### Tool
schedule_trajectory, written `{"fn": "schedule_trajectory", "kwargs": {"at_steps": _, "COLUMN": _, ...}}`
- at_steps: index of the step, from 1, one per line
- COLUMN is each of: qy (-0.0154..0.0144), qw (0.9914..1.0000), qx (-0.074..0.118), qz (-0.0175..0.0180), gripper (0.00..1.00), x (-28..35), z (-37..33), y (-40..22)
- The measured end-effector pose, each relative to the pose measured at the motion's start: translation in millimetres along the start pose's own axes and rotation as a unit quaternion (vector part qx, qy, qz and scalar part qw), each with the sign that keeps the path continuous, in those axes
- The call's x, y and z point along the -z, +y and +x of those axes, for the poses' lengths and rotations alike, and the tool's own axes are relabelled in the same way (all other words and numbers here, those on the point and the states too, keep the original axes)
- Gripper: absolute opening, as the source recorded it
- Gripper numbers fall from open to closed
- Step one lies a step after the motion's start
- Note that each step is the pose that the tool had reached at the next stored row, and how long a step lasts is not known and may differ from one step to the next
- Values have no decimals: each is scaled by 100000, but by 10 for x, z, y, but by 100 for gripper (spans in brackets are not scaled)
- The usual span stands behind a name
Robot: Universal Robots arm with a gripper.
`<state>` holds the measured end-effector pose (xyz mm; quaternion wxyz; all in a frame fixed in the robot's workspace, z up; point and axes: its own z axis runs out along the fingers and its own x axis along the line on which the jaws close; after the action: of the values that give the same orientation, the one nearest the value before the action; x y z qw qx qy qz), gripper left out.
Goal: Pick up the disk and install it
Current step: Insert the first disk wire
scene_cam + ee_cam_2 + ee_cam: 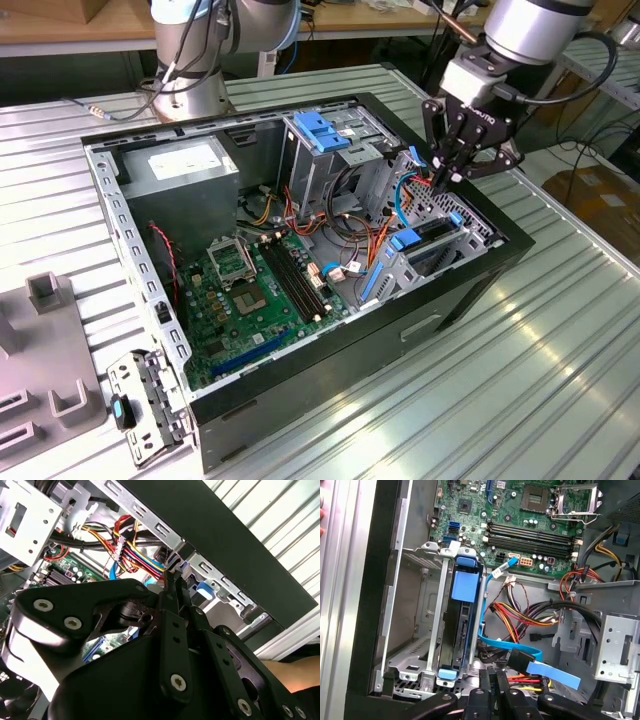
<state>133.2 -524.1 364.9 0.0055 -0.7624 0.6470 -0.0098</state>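
In the exterior view the motherboard (262, 285) lies at nine o'clock of the disk (432, 238), which sits seated in its bay (405, 268); my gripper (441, 176) hangs at its twelve o'clock, fingers clenched on a cable.

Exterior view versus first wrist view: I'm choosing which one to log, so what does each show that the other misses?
Exterior view alone: the whole computer case on the ribbed table, the arm's base, and a loose bracket. First wrist view alone: straight down on the disk seated in its bay, blue tabs at both ends. Both: the disk, the motherboard, and the gripper above the bay.
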Motion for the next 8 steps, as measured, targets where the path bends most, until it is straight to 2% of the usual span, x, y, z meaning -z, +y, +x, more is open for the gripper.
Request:
{"fn": "schedule_trajectory", "kwargs": {"at_steps": 3, "qy": 5, "qw": 100000, "qx": -46, "qz": -2, "gripper": 17, "x": -4, "z": 16, "y": 27}}
{"fn": "schedule_trajectory", "kwargs": {"at_steps": 8, "qy": 25, "qw": 99998, "qx": -703, "qz": -5, "gripper": 17, "x": -19, "z": 48, "y": 35}}
